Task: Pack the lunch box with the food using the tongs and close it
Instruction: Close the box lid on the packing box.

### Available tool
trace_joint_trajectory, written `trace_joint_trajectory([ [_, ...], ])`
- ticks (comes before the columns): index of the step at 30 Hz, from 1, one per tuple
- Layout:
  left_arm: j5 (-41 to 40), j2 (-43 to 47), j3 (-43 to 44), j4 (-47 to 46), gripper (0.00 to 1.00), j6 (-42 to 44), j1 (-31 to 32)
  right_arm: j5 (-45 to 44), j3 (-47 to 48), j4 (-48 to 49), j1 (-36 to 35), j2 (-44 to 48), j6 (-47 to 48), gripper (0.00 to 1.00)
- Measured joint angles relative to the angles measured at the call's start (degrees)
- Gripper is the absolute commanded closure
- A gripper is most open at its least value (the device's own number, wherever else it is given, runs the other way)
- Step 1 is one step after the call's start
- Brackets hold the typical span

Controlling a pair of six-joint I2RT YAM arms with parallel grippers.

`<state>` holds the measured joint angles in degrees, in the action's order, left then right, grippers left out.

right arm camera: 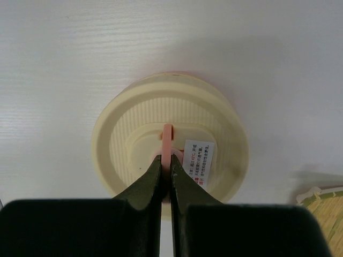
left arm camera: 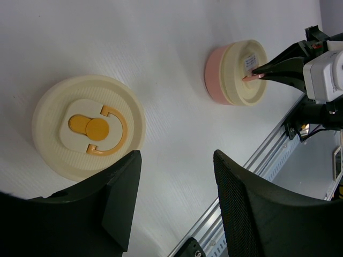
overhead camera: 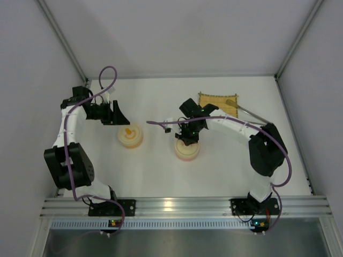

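The lunch box [overhead camera: 187, 150] is a round pink tub with a cream lid [right arm camera: 134, 134], standing mid-table. My right gripper [right arm camera: 166, 158] is above it, shut on the thin pink handle [right arm camera: 168, 134] that stands upright on the lid. The left wrist view shows the same tub [left arm camera: 217, 75] with those fingers [left arm camera: 278, 68] on its lid. My left gripper [left arm camera: 177, 158] is open and holds nothing, near a second cream tub [left arm camera: 88, 127] whose orange handle lies flat. The silver tongs [overhead camera: 252, 113] lie at the back right. No food shows in any view.
A woven bamboo mat [overhead camera: 217, 101] lies at the back right, under the far end of the tongs; its corner [right arm camera: 327, 206] shows in the right wrist view. The second tub [overhead camera: 129, 135] stands left of the lunch box. An aluminium rail [overhead camera: 182, 205] runs along the near edge.
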<state>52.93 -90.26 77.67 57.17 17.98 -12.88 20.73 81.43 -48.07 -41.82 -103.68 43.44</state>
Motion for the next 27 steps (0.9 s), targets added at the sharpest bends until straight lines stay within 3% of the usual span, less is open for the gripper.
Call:
trace_joint_trajectory([
  [27,-0.04,0.0,0.0,-0.02,0.38,0.04,0.0,-1.25,1.57,-2.73,0.0,-0.68,0.46,1.0],
])
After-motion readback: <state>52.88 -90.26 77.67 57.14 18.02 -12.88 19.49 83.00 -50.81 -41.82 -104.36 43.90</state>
